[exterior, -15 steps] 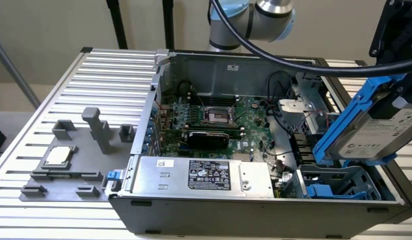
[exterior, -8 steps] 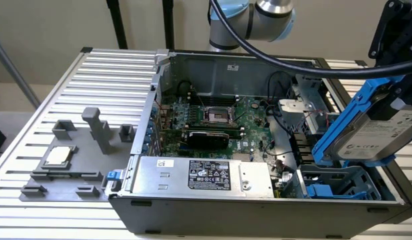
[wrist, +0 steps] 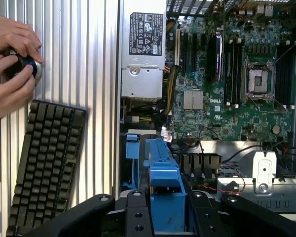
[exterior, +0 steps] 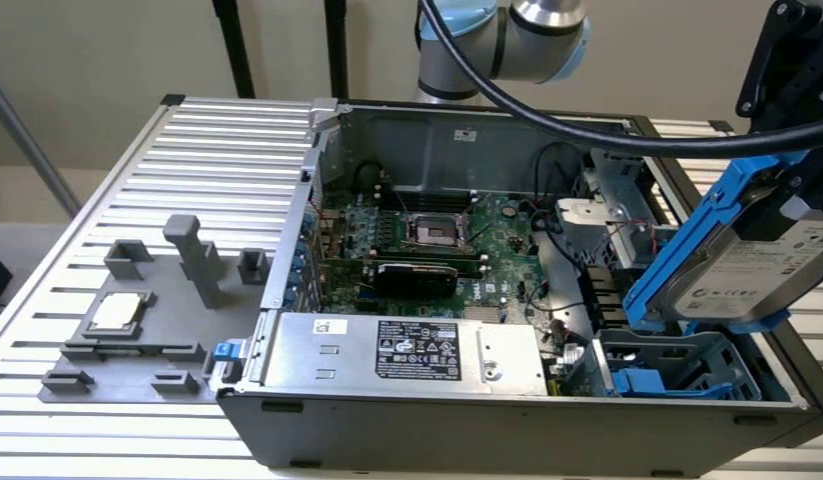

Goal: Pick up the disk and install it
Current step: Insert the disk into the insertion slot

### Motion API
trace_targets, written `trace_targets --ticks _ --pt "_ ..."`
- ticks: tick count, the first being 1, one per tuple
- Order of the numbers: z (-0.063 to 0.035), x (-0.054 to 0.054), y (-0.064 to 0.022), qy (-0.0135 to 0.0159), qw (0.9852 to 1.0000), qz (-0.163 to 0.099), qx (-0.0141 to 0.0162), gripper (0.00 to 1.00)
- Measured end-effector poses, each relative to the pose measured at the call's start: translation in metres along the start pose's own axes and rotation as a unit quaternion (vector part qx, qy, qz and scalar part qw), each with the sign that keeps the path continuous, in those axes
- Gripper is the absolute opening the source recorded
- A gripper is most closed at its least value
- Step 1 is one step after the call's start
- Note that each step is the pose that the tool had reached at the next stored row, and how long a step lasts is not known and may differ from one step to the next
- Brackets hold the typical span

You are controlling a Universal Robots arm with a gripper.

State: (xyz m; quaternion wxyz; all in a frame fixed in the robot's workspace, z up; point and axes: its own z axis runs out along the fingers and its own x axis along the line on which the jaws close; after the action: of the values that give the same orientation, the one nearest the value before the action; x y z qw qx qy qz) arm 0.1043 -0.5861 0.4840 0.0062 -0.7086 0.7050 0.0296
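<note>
The hand (exterior: 801, 196) is clamped on the disk (exterior: 738, 270), which hangs tilted at the right of the frame, above the drive bay (exterior: 678, 365) in the lower right corner of the computer case (exterior: 518, 425). Pick-up looks done and installing is the step in hand. Seating the disk likely calls for lining its blue rails up with the bay.

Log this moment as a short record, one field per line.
gripper: shut on the disk
disk pose: tilted, held above the open computer case, at the exterior view's right
nearest case part: drive bay in the case's corner
inside the case: motherboard, power supply
outside the case: CPU chip on a grey fixture; keyboard; a person's hands
</note>
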Motion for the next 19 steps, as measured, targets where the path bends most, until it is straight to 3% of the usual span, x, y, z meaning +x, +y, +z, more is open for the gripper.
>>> trace_targets --ticks 19 --pt "0.0305 0.007 -0.0010 0.0000 1.0000 0.000 0.0000 0.33"
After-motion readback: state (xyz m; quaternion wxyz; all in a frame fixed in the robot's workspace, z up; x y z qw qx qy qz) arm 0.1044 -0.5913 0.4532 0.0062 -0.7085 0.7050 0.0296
